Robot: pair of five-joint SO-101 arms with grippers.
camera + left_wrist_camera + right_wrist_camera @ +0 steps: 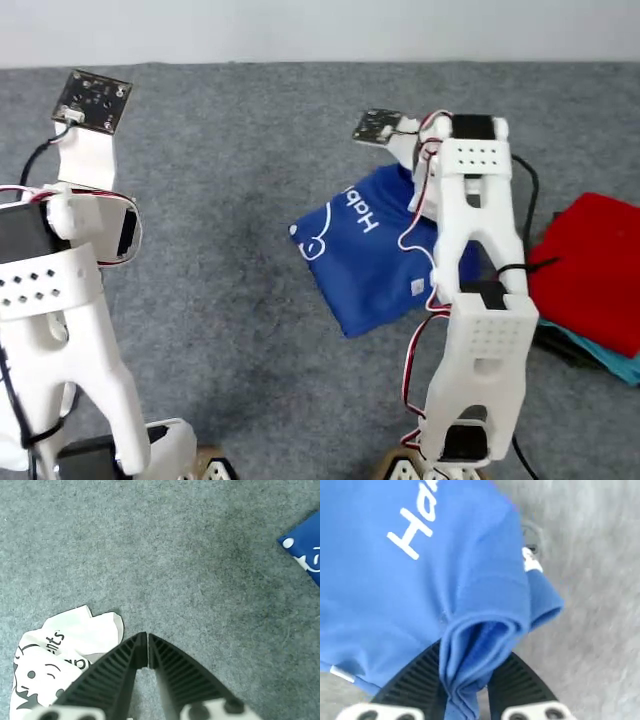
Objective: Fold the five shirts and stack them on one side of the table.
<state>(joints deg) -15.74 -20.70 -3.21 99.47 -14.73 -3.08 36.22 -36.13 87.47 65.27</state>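
Note:
A blue shirt (pixel 360 260) with white print lies partly folded on the grey table, under the right arm. My right gripper (pixel 465 685) is shut on a bunched fold of this blue shirt (pixel 420 580) near one edge. A crumpled white shirt (pixel 65 650) with black print lies just beside my left gripper (pixel 148 652), whose black fingers are shut on nothing above bare table. A corner of the blue shirt (pixel 305 547) sits farther off from it. At the table's right side a folded red shirt (pixel 590 270) tops a stack with a teal shirt (pixel 618 362) and a dark one (pixel 558 345) below.
The grey felt-like table surface (pixel 230 180) is bare between the two arms and along the far side. The left arm's white body (pixel 60 300) covers the near left part of the table. Cables run along the right arm.

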